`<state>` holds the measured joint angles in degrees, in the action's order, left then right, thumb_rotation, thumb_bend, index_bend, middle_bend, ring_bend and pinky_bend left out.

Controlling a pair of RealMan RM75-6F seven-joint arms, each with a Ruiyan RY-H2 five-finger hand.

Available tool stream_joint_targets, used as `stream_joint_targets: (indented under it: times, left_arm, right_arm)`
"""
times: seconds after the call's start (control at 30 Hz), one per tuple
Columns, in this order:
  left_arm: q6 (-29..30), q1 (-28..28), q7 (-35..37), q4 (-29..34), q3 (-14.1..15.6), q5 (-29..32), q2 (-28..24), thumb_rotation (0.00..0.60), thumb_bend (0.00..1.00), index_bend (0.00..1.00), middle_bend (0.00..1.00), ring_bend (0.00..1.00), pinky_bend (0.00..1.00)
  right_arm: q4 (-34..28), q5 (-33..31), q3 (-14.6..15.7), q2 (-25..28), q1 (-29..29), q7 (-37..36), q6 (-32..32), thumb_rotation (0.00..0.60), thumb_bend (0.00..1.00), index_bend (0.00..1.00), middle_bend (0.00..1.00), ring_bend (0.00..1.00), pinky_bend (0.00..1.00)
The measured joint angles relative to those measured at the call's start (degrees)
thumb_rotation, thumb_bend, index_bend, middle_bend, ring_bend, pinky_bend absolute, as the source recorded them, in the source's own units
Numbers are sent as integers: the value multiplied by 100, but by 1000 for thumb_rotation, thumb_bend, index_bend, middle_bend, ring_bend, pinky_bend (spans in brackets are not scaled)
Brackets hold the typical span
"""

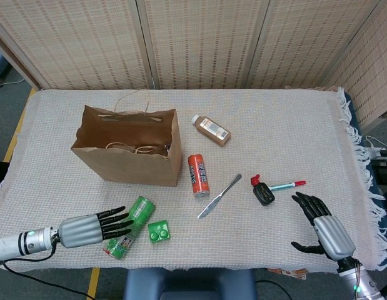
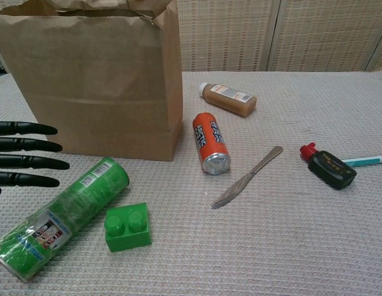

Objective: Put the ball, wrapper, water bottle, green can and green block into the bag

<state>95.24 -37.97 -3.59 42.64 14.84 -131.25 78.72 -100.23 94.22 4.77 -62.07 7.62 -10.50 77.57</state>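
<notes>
My left hand (image 1: 93,226) hovers flat, fingers spread, over the green can (image 1: 129,227) lying beside the green block (image 1: 158,232), near the bag (image 1: 130,153). My right hand (image 1: 321,225) rests open, empty.

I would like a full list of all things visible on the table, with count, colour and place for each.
paper bag: 1, brown, upright, back left
green can: 1, lying in front of the bag
green block: 1, right of the green can
orange can: 1, lying right of the bag
brown bottle: 1, lying behind the orange can
knife: 1, silver, centre
black bottle: 1, red cap, right
marker: 1, teal, red cap, beside the black bottle
cloth: 1, beige, covering the table
left hand: fingers straight, at the green can
right hand: fingers apart, front right
</notes>
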Motion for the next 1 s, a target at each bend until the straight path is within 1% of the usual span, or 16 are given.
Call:
stream_joint_targets:
  times: [0.07,0.3,0.4,0.5,1.0]
  left_arm:
    - [-101,-119,-151,193,47,-80,4,600,359,0,0,0,0]
    - [-926,-478,-757,822,148,-216,-24,600,354,0,0,0,0]
    - [-1219,-572,-879,886,186,-209,29,600,351,0,0,0,0]
    - [-1360,-600,-909,798,237,-180,142,600,354,0,0,0,0]
    - [-1567,-521,-815,-40,354,159,612,600,357,0,0,0,0]
  right_arm:
    - [-7,-11,3,12,3,1,-16,600,24,0,0,0,0]
    - [-65,-19,21,58,21,-41,-69,600,24,0,0,0,0]
    - [-66,-14,28,71,25,-55,-79,600,24,0,0,0,0]
    - [-68,-17,29,81,30,-77,-91,600,24,0,0,0,0]
    - [-161,-135,47,122,71,-85,-261,600,24,0,0,0,0]
